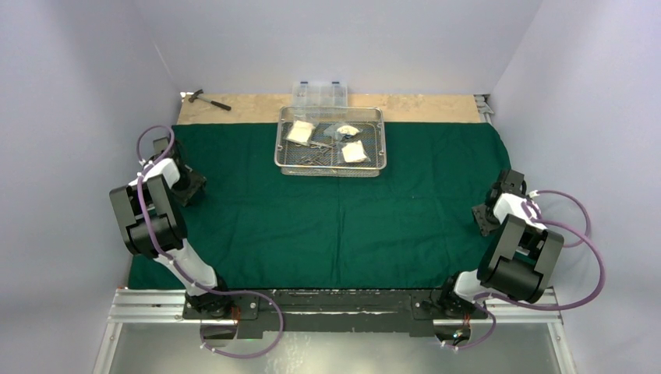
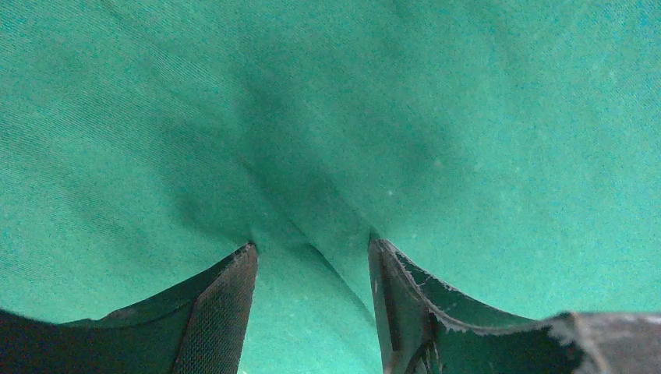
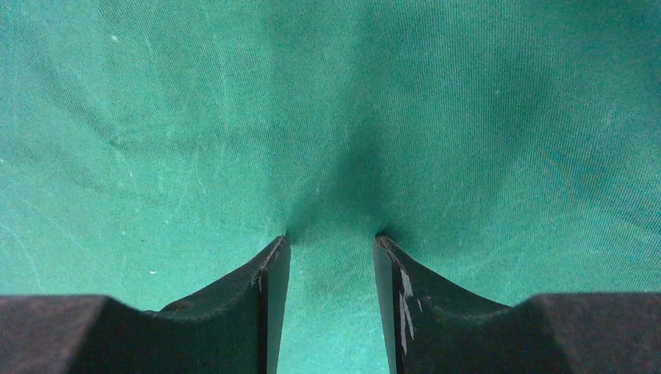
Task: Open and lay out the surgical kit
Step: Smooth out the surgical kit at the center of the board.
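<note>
The dark green cloth wrap (image 1: 335,218) lies spread flat over the table. The steel wire-mesh tray (image 1: 330,171) stands on its far middle part. It holds three packets of white gauze (image 1: 299,131) and small steel instruments (image 1: 319,145). My left gripper (image 1: 189,185) is open, with its tips pressed down on the cloth near its left edge. In the left wrist view (image 2: 312,248) the cloth (image 2: 468,117) puckers between the fingers. My right gripper (image 1: 485,216) is open, with its tips down on the cloth near its right edge. It also shows in the right wrist view (image 3: 331,238), on the cloth (image 3: 156,117).
A clear plastic compartment box (image 1: 319,93) stands behind the tray on the bare wooden strip (image 1: 421,107). A small hammer (image 1: 209,99) lies at the far left corner. White walls close in the left, right and back sides.
</note>
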Robot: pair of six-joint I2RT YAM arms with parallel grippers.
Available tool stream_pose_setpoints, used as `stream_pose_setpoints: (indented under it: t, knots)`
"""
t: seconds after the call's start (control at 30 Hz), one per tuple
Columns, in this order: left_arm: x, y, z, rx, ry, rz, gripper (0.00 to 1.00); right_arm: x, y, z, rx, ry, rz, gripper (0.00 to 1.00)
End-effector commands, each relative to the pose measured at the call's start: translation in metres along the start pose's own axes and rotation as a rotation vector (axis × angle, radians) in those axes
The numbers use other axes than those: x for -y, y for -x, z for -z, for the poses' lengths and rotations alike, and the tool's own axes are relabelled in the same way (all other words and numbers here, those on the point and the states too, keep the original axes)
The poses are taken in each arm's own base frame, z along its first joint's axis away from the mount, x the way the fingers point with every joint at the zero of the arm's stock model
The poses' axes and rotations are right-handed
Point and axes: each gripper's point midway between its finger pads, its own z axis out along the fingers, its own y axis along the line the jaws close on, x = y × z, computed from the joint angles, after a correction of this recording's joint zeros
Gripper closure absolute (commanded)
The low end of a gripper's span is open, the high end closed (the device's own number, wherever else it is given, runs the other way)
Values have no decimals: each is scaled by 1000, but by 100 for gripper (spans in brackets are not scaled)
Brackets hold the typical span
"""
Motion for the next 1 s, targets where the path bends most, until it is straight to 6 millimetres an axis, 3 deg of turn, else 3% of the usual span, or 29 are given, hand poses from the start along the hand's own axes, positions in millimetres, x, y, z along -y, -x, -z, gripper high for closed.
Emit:
stream_pose_setpoints:
  t: [0.0,0.07,0.17,0.37,0.53,0.67,0.77,0.87,0.97]
  knots:
    - [-18,15,-7,48,124,-17,46,14,0,-9,6,-61,-3,52]
    - [-23,24,-4,76,161,-9,46,6,7,-3,23,-25,-6,52]
    - [-10,39,4,106,121,-22,46,-11,28,13,70,32,8,52]
    - [67,77,55,176,-215,-117,47,-79,70,70,174,259,95,50]
    - [114,88,96,202,-440,-173,43,-150,91,122,276,331,230,47]
    - [132,84,111,206,-522,-201,38,-200,93,152,320,429,309,42]
    - [140,85,127,237,-546,-216,28,-232,87,170,324,515,375,27]
    - [151,89,148,292,-576,-232,12,-257,75,182,320,597,464,14]
    - [160,91,165,346,-615,-254,8,-275,63,190,301,687,534,2]
